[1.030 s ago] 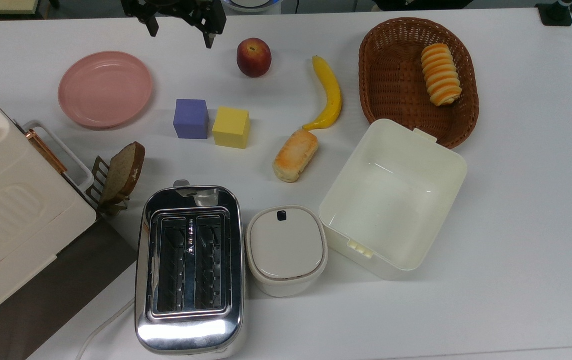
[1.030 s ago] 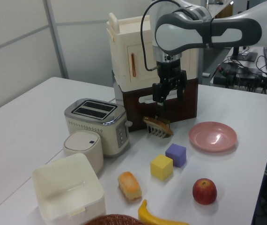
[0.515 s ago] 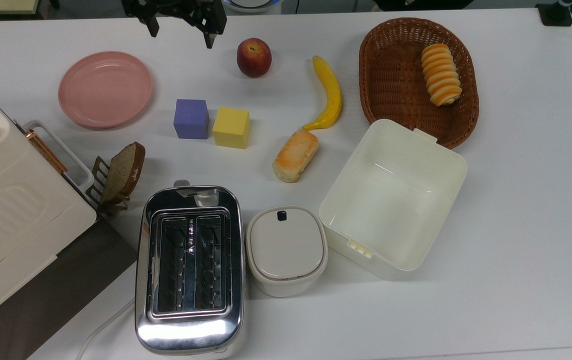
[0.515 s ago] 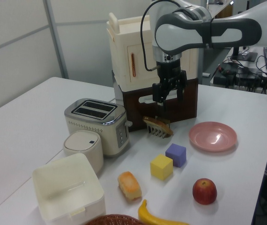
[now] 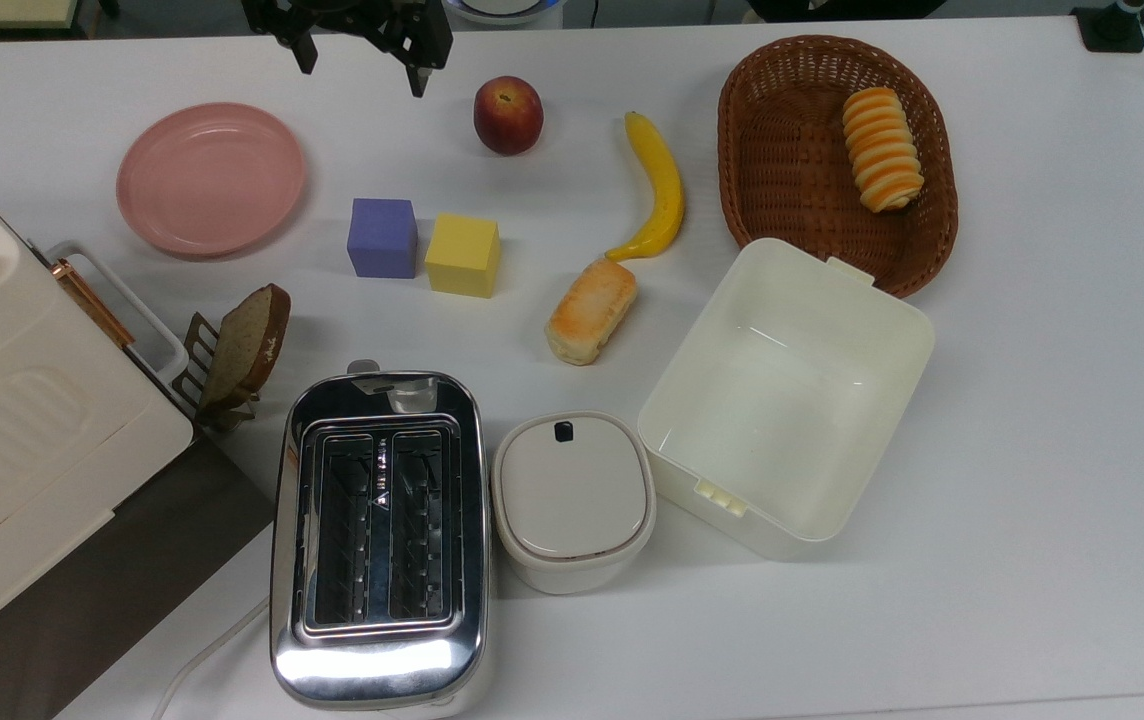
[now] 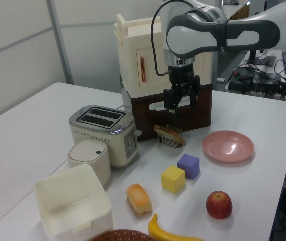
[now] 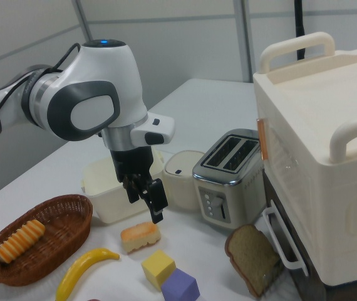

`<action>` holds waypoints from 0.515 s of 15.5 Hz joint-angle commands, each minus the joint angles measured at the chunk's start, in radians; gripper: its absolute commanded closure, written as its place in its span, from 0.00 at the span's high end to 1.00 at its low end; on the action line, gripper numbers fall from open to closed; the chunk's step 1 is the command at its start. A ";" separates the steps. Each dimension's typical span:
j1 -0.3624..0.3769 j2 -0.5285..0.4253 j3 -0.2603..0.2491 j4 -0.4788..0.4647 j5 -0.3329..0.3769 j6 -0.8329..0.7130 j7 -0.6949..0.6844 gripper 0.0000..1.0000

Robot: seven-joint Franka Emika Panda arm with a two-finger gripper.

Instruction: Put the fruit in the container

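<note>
1. Fruit [image 5: 508, 115]: a dark-red apple sitting on the white table [image 5: 1032, 450], free of any grip. I take the banana [image 5: 656, 190] as landmark; in the top view the apple lies near the banana's upper end, to its left.
2. Gripper [image 5: 362, 60]: it hangs above the table with its two fingers spread apart and nothing between them. In the top view it is further left of the banana than the apple is, at the table's far edge. In the left view the gripper [image 6: 181, 103] hangs in front of the large cream appliance [image 6: 148, 55].
3. Container [image 5: 787, 400]: the cream-white box stands open with nothing inside, below and right of the banana in the top view, near its lower tip.
4. Bread roll [image 5: 591, 310]: it lies just beside the banana's lower tip.
5. Wicker basket [image 5: 782, 150]: to the banana's right in the top view, its rim against the container's far corner.
</note>
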 commanded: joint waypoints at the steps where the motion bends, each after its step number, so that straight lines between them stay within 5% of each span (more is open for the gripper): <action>1: -0.001 -0.013 -0.007 0.003 0.016 -0.023 -0.008 1.00; 8: -0.001 -0.010 -0.007 0.003 0.015 -0.020 -0.023 1.00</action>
